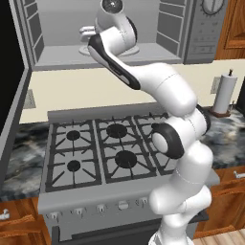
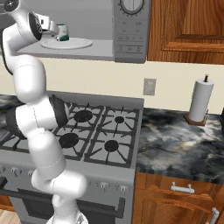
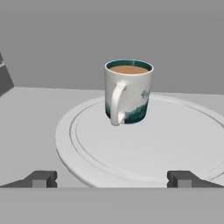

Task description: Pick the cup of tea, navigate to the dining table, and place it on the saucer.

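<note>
Hand view showed our two-finger gripper (image 3: 112, 179) spread wide before the white teal-banded cup of tea (image 3: 127, 92) on the round white turntable plate (image 3: 144, 151), so we judged reaching and closing came next.

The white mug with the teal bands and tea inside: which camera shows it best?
The hand view: the white mug with teal bands stands close and whole, handle forward, on the round white turntable plate. The right base view shows it small and distant; in the left base view the arm covers it.
</note>
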Robot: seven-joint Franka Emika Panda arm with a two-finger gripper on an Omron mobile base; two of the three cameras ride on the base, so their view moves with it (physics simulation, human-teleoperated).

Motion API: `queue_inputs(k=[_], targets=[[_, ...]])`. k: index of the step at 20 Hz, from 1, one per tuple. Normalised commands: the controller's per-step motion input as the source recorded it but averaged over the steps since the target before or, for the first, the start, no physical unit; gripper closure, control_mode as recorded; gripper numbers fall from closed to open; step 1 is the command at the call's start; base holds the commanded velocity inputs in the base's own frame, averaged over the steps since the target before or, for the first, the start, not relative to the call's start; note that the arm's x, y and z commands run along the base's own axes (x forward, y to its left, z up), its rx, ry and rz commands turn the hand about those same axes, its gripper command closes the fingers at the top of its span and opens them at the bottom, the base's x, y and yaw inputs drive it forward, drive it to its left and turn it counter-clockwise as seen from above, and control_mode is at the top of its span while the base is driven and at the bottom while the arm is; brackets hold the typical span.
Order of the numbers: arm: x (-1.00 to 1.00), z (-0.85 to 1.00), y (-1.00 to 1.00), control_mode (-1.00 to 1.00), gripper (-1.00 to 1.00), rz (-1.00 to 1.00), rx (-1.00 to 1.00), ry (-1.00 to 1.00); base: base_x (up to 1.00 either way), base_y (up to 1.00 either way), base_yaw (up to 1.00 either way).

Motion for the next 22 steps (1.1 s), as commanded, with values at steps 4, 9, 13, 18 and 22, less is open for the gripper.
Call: queue_inputs(k=[4,9,13,18,22], targets=[[0.28,-0.02,0.0,-1.0,-1.0,0.0,-0.08,0.0,0.0,0.0,0.0],[0.31,0.0,0.0,-1.0,-1.0,0.0,-0.09,0.0,0.0,0.0,0.0],[0.34,0.0,0.0,-1.0,-1.0,0.0,-0.03,0.0,0.0,0.0,0.0],[0.43,-0.01,0.0,-1.0,-1.0,-0.01,0.0,0.0,0.0,0.0,0.0],[0.49,0.0,0.01,-1.0,-1.0,-0.06,0.0,0.0,0.0,0.0,0.0]])
